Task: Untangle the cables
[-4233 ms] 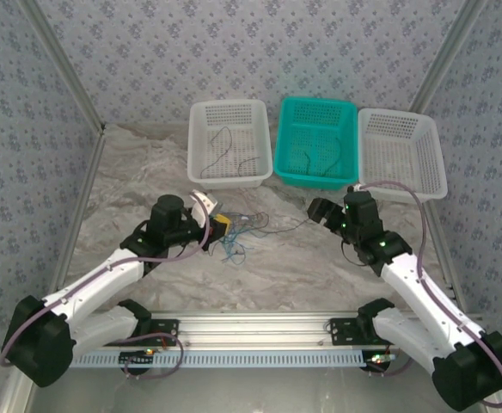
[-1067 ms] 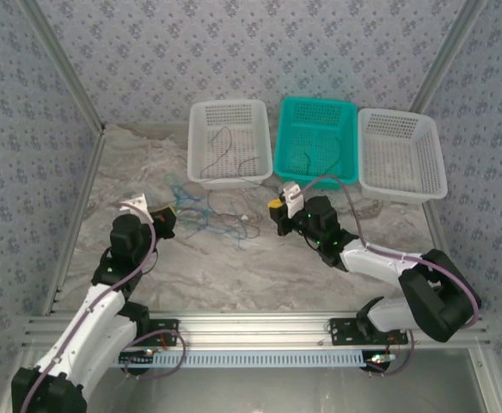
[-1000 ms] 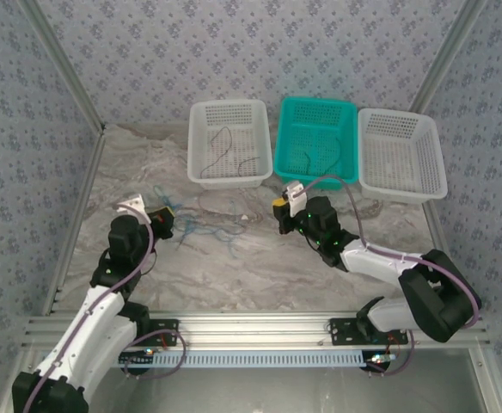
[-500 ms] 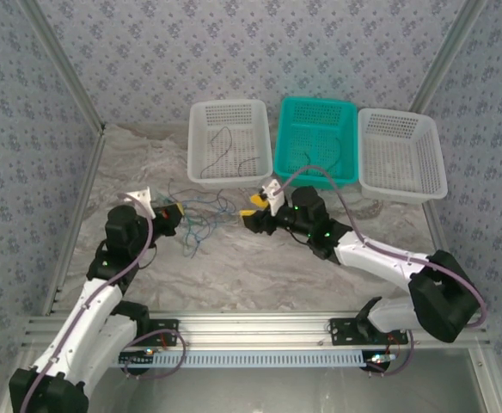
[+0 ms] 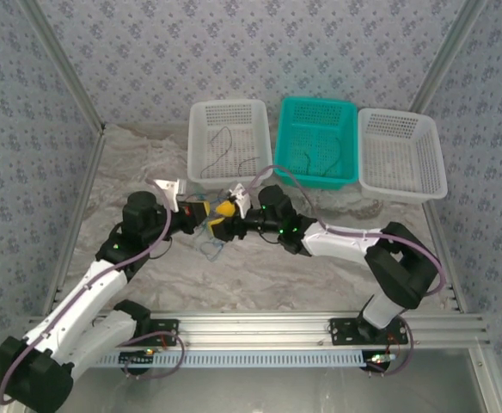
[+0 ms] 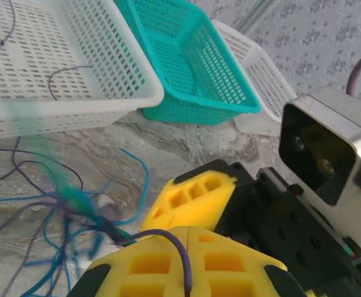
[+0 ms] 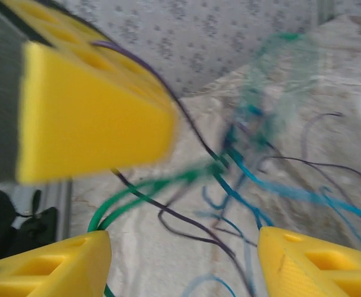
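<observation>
The left claw (image 6: 186, 232) is pinched tight on one dark purple cable (image 6: 183, 260) — the right claw (image 7: 183, 247) gapes wide astride the tangle (image 7: 248, 142), gripping nothing. Three baskets: two white baskets (image 5: 229, 179), one teal basket (image 5: 317, 101).

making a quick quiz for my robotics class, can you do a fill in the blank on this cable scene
1. The middle basket of the row at the back is ___ in colour.
2. The left gripper has its yellow fingers pressed together on a thin dark ___ cable.
3. The right gripper faces the tangle with its jaws ___.

Missing words: teal; purple; open
</observation>
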Motion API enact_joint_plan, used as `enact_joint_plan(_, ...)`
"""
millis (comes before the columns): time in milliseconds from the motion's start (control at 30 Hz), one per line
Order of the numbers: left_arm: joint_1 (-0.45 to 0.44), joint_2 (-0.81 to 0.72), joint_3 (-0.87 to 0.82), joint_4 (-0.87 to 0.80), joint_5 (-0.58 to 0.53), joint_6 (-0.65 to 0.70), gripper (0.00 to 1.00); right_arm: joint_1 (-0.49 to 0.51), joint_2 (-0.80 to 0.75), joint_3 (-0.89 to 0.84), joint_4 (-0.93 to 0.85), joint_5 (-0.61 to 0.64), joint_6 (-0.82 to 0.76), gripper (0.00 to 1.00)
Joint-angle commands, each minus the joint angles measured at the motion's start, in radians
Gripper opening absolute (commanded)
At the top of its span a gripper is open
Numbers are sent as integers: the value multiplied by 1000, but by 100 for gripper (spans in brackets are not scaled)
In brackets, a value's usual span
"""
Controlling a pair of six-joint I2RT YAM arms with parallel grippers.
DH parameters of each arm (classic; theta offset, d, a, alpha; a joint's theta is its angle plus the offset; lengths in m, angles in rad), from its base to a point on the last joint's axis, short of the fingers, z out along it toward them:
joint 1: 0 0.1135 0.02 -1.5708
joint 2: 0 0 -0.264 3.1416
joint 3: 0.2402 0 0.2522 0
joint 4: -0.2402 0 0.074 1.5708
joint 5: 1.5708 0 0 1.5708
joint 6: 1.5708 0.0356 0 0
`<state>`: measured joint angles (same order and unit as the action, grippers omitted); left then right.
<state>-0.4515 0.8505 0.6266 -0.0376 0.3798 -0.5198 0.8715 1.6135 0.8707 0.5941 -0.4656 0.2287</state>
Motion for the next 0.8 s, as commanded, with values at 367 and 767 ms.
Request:
enact_joint_plan(367,-29,22,57,11,-30,21,0,37,57,41,89,-7,66,68)
enact_joint_plan(767,-18,-55,104,-201,-210,96,0,-29,12,-68,73,56,33,0)
